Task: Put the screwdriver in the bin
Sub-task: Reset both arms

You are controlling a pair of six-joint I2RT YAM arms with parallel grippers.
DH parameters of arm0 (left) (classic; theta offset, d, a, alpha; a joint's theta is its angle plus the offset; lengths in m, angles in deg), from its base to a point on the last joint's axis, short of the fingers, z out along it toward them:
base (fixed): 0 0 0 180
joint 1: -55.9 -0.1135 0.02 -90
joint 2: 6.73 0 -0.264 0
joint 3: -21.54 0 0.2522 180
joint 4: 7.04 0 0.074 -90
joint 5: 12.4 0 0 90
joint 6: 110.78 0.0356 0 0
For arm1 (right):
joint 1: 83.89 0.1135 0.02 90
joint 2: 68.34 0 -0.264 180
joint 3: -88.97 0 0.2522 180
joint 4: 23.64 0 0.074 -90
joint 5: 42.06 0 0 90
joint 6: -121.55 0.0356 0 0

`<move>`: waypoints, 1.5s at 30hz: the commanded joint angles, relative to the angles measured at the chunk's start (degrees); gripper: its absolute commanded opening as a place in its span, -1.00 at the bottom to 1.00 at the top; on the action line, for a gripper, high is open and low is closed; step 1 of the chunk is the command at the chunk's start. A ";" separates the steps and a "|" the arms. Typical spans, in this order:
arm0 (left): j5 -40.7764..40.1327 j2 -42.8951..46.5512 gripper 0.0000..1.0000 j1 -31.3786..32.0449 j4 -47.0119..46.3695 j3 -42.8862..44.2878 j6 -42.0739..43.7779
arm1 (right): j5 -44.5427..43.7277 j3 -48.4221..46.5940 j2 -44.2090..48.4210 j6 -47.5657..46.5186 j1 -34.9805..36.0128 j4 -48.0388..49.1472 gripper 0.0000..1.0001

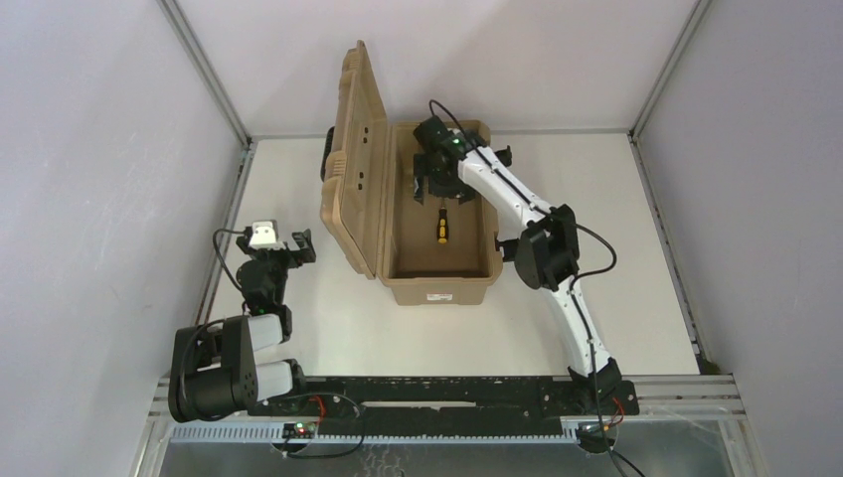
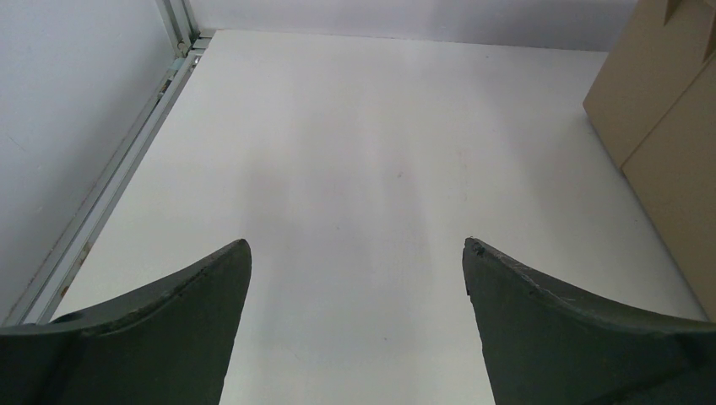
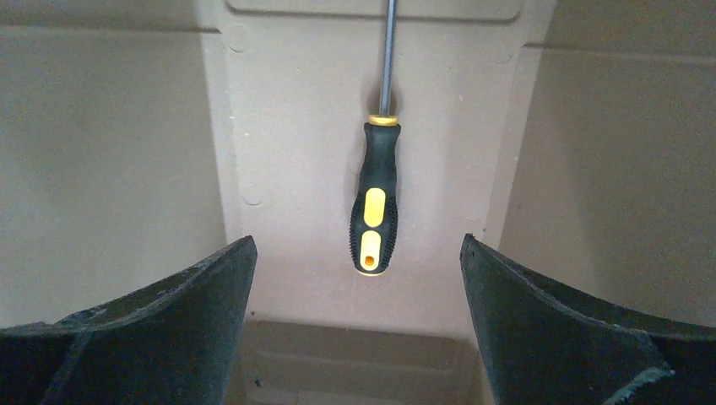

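Note:
The screwdriver (image 1: 441,227) lies flat on the floor of the bin (image 1: 442,289), a tan box with its ribbed lid (image 1: 353,169) swung open to the left. In the right wrist view the yellow-and-black handle of the screwdriver (image 3: 374,202) points toward the camera and its thin shaft runs away along the bin floor (image 3: 287,126). My right gripper (image 1: 434,189) hangs over the bin's far end, open, with nothing between its fingers (image 3: 359,245). My left gripper (image 1: 288,248) rests low at the left, also open and empty (image 2: 357,245).
The bin's tan outer wall (image 2: 667,126) stands to the right of the left gripper. A metal frame rail (image 2: 127,160) and a white wall run along the table's left edge. White table surface (image 2: 355,152) lies ahead of the left gripper.

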 commanded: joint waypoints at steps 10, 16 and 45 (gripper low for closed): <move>0.00 -0.12 1.00 0.22 -5.73 -1.10 -0.48 | -5.93 -6.14 16.50 -7.28 -0.79 0.68 0.99; -0.02 -0.11 1.00 0.23 -5.81 -1.05 -0.57 | -8.92 -3.26 25.17 -12.57 -4.55 4.42 0.99; -0.01 -0.13 1.00 0.24 -5.75 -1.10 -0.48 | 6.30 85.56 69.33 -30.31 -30.00 62.39 0.98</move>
